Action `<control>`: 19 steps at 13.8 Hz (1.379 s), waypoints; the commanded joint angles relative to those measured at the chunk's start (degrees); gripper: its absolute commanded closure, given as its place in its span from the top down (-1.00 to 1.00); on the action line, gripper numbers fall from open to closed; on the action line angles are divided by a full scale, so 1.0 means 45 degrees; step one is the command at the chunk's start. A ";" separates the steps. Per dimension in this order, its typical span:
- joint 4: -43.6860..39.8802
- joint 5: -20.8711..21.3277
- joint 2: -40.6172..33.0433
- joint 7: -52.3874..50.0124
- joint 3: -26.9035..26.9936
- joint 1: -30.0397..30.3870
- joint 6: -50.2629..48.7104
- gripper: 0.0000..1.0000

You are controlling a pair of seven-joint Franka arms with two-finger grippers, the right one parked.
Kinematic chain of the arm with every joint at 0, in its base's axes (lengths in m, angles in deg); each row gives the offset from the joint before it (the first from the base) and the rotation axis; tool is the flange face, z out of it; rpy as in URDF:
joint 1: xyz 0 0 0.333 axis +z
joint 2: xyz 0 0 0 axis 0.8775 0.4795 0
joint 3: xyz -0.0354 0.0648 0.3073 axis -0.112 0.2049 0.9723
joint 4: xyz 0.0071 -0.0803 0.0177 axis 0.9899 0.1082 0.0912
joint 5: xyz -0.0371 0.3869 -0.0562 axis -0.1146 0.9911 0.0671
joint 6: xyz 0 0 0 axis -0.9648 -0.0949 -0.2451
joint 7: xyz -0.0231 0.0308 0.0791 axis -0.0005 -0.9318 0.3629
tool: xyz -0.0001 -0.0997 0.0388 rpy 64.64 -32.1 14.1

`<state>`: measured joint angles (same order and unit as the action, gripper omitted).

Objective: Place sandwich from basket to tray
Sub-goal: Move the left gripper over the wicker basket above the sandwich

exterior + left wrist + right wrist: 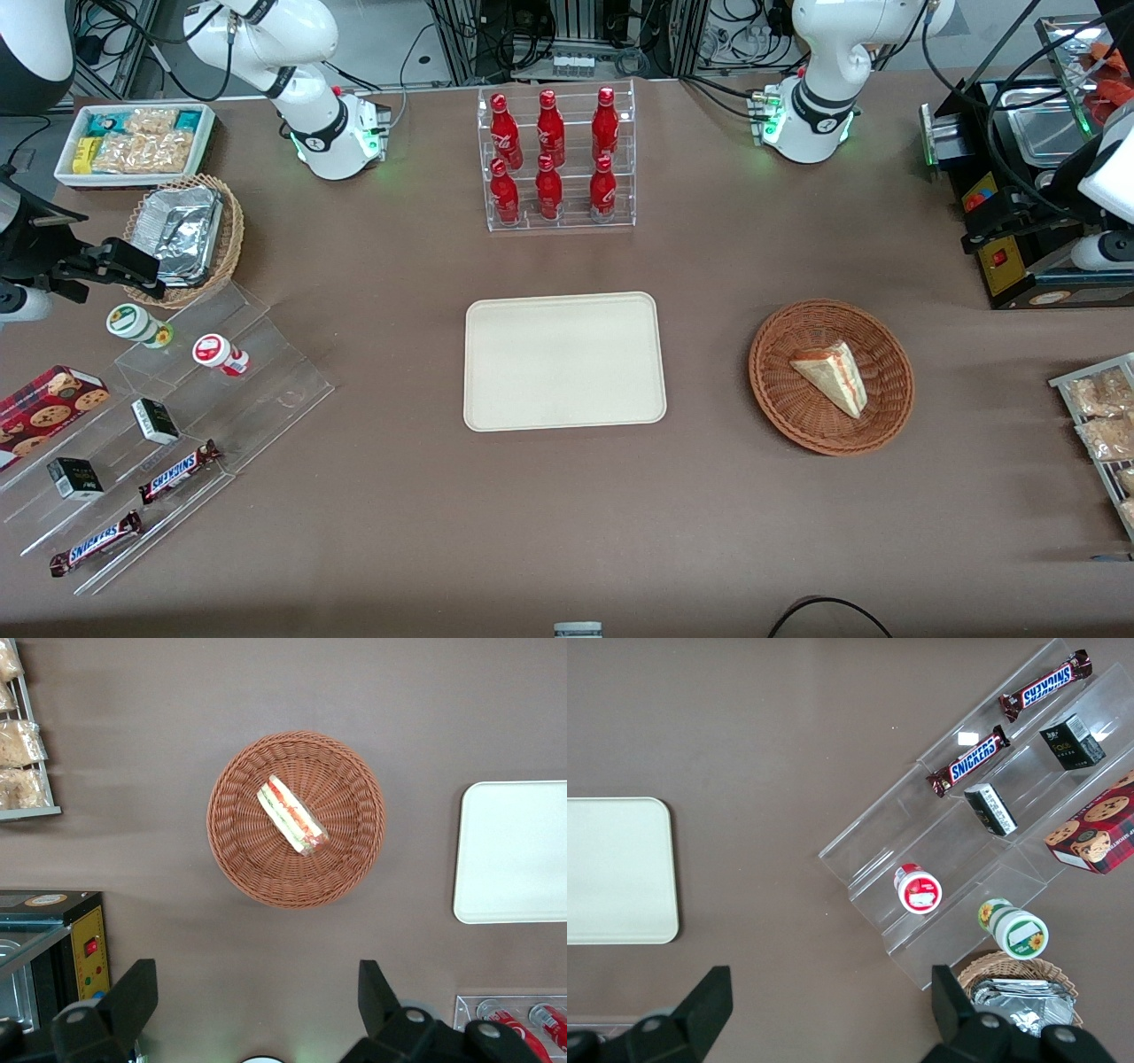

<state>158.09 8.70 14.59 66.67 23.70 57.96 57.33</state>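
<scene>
One triangular sandwich wedge (831,377) of pale bread was seen lying in the round reddish-brown wicker basket (780,390).

Red, orange and green filling layers were shown on the wedge's (291,815) cut edge, and the wedge lay near the middle of the basket (239,850). The flat cream-beige rectangular tray (564,361) was set beside the basket, well apart from it, toward the parked arm's end of the table. The left arm's gripper (258,992) was held high above the brown table just beside the basket, its two black fingers (133,992) spread wide with nothing between them.
</scene>
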 commanded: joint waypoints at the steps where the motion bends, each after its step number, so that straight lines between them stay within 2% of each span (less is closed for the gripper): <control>1: -0.0148 0.0139 -0.0045 0.0048 -0.0022 -0.0068 -0.0653 1.00; 4: 0.0280 0.0178 0.0344 0.0029 -0.0041 -0.0126 -0.0307 1.00; 7: 0.2325 0.0256 0.0326 -0.0475 -0.0061 -0.0224 0.1622 1.00; 11: 0.4847 0.0257 0.0443 -0.2640 -0.0373 -0.0224 0.5176 1.00; 14: 0.6489 0.0257 0.0560 -0.5334 -0.0490 -0.0224 0.7229 1.00; 16: 0.6844 0.0276 0.0832 -0.7111 -0.0647 -0.0224 0.7994 1.00; 19: 0.6923 0.0296 0.1515 -0.7784 -0.0764 -0.0224 0.8366 1.00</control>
<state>189.03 8.82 19.91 34.56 20.28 57.38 93.37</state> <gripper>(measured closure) 0.000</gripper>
